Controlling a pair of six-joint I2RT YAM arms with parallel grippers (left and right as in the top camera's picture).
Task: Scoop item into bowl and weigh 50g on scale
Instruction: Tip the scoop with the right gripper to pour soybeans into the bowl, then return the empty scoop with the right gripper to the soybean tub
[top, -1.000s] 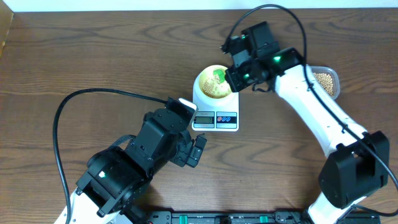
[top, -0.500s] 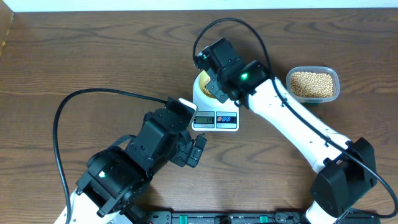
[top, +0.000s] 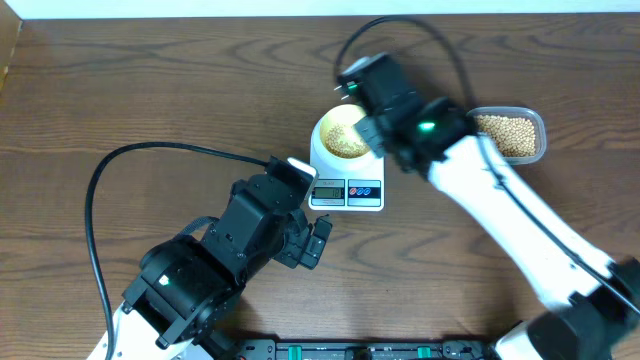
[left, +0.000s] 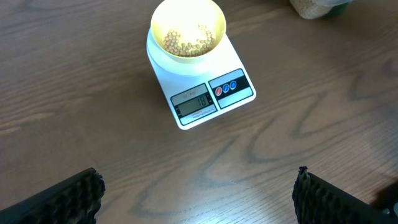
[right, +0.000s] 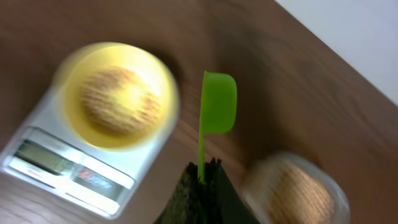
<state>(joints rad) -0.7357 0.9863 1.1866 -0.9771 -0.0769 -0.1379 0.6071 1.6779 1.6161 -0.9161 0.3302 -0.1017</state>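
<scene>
Overhead view: a small round pale-yellow bowl (top: 328, 128) was recorded standing on a white rounded digital kitchen scale (top: 347, 193), partly filled with small round tan-beige beans (top: 347, 143); more beans were held in a clear rounded-rectangular plastic tub (top: 536, 128) well to the right on the brown wood-grain table (top: 150, 90). Left wrist view: the left gripper (left: 198, 186) was noted high over bare table near the scale, its ribbed black jaws spread wide and empty; the display digits could not be read surely. Right wrist view, blurred: a green plastic scoop (right: 218, 102) was pinched by its thin handle in the right gripper (right: 202, 180), between bowl and tub, no beans discernible in it. The beans were judged light, hard, smooth and apt to roll, best taken by scoop.
</scene>
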